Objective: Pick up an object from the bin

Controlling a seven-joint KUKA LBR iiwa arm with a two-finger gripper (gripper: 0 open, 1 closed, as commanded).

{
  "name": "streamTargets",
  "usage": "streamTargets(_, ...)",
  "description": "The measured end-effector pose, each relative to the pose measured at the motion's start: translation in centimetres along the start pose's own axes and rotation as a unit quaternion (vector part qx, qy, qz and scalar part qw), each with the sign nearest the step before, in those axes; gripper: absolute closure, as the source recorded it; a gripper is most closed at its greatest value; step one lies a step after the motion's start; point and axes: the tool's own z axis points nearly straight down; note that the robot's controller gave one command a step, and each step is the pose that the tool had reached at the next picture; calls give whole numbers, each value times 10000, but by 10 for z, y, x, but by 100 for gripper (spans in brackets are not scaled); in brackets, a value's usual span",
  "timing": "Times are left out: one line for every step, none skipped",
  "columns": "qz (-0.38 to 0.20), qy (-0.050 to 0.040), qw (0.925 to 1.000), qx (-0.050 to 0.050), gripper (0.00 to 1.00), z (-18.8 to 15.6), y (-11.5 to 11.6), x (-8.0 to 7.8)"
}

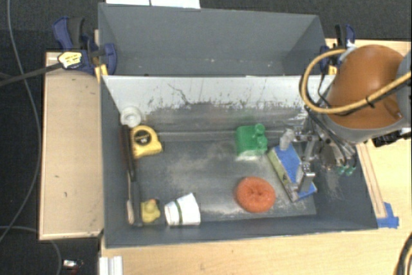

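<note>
My gripper (305, 169) hangs low at the right side of the bin, under the orange cover. It is right over a flat blue pad with an olive-green edge (286, 164), which lies tilted against the bin floor. A round orange-red scrubber (255, 194) lies just left of and below the gripper. A green plastic block (250, 140) sits further left, towards the back wall.
Along the left wall lie a yellow tape measure (145, 142), a small white cap (131, 116), a long dark tool (131, 177), a small yellow piece (150, 210) and a white cup on its side (182, 210). The right wall is close beside the gripper.
</note>
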Motion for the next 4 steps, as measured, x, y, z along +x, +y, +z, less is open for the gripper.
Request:
streamTargets(-10,-38,10000,5,0,-4,0,-2)
streamTargets(-28,-50,10000,4,0,35,15,15)
streamTargets(95,-81,9999,5,0,78,57,25)
streamTargets(-509,-56,9987,10,0,104,55,27)
